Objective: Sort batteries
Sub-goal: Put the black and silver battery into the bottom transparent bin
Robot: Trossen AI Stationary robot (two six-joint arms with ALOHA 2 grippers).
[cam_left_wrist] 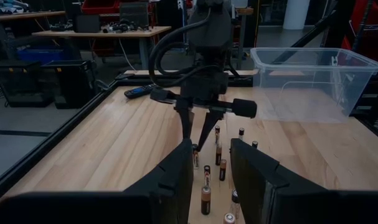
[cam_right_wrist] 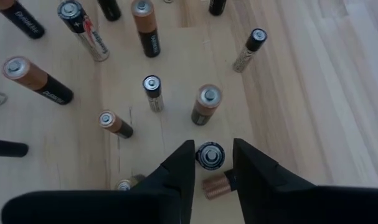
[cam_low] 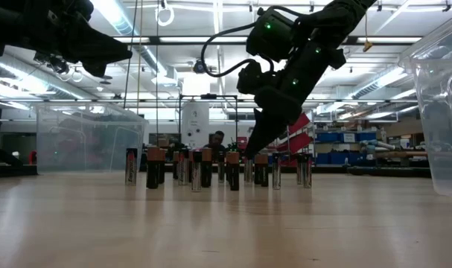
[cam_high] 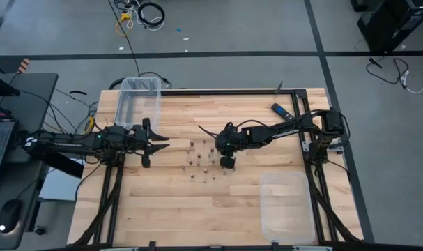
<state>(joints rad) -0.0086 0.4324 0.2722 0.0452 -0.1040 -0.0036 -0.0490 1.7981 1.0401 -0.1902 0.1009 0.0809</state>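
Several small batteries (cam_high: 201, 160) stand upright on their ends in a loose cluster at the middle of the wooden table; they also show in the low view (cam_low: 203, 167). Some are copper-topped and dark, some silvery. My right gripper (cam_high: 226, 155) points down at the cluster's right side. It is open, and its fingers stand on either side of one upright battery (cam_right_wrist: 210, 155); I cannot tell whether they touch it. My left gripper (cam_high: 159, 143) is open and empty. It hangs above the table left of the cluster, pointing toward the batteries (cam_left_wrist: 207, 180).
A clear bin (cam_high: 120, 104) stands at the far left corner, and another clear bin (cam_high: 263, 202) at the near right. A black-and-blue remote-like bar (cam_high: 281, 110) lies at the far right. A copper battery (cam_right_wrist: 215, 185) lies right beside my right gripper's fingertips.
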